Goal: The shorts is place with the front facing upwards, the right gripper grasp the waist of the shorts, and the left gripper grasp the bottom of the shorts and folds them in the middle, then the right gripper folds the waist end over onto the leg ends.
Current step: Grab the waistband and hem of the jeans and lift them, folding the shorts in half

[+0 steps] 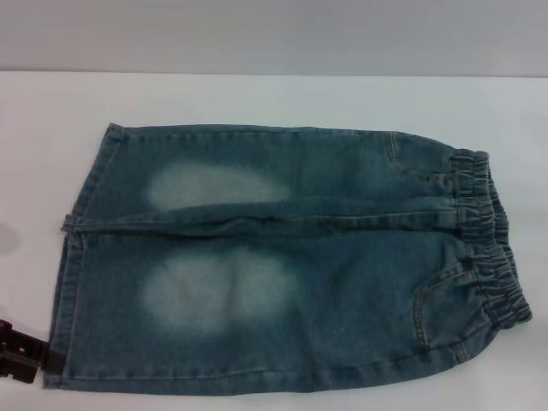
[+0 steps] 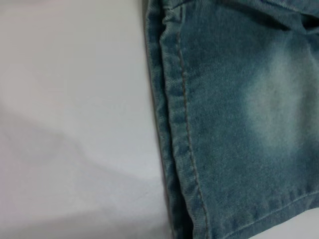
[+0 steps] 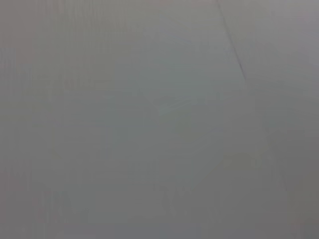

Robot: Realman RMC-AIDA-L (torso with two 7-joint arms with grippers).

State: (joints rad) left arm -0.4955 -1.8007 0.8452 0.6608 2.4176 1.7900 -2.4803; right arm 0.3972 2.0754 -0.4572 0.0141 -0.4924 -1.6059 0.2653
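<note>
Blue denim shorts point(image 1: 282, 257) lie flat on the white table point(image 1: 257, 98), front up, with faded patches on both legs. The elastic waist point(image 1: 488, 231) is at the right and the leg hems point(image 1: 73, 257) are at the left. My left gripper point(image 1: 19, 351) shows as a dark part at the lower left, right beside the near leg's hem corner. The left wrist view shows that stitched hem point(image 2: 179, 124) close up on the white table. My right gripper is out of view, and its wrist view shows only a plain grey surface.
The white table extends past the shorts on the far side and the left. A grey wall point(image 1: 274, 34) rises behind the table's far edge.
</note>
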